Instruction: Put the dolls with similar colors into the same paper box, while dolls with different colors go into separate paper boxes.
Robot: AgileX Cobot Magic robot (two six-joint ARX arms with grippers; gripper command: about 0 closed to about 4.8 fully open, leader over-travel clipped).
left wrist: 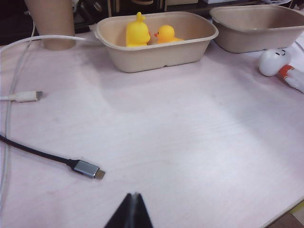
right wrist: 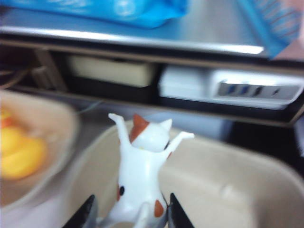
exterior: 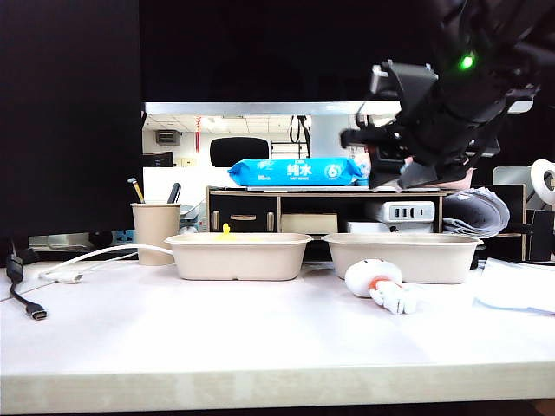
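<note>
My right gripper (right wrist: 129, 213) is shut on the white brown-spotted cat (right wrist: 142, 161), held upright in the air over the right paper box (right wrist: 228, 190). In the exterior view that gripper (exterior: 381, 147) hangs high above the right paper box (exterior: 401, 257). Two yellow ducks (left wrist: 137, 32) (left wrist: 166, 34) sit in the left paper box (left wrist: 156, 54); one duck's top (exterior: 226, 230) shows over that box's rim (exterior: 238, 257). The white figure with orange marks (exterior: 381, 282) (left wrist: 275, 61) lies on the table in front of the right box. My left gripper (left wrist: 134, 197) is shut and empty, low over the near table.
A beige pen cup (exterior: 155, 230) stands left of the boxes. A black cable with a metal plug (left wrist: 88, 169) and a white cable (left wrist: 23, 96) lie on the left of the table. A shelf with a blue wipes pack (exterior: 295, 172) stands behind. Paper (exterior: 520, 290) lies at right.
</note>
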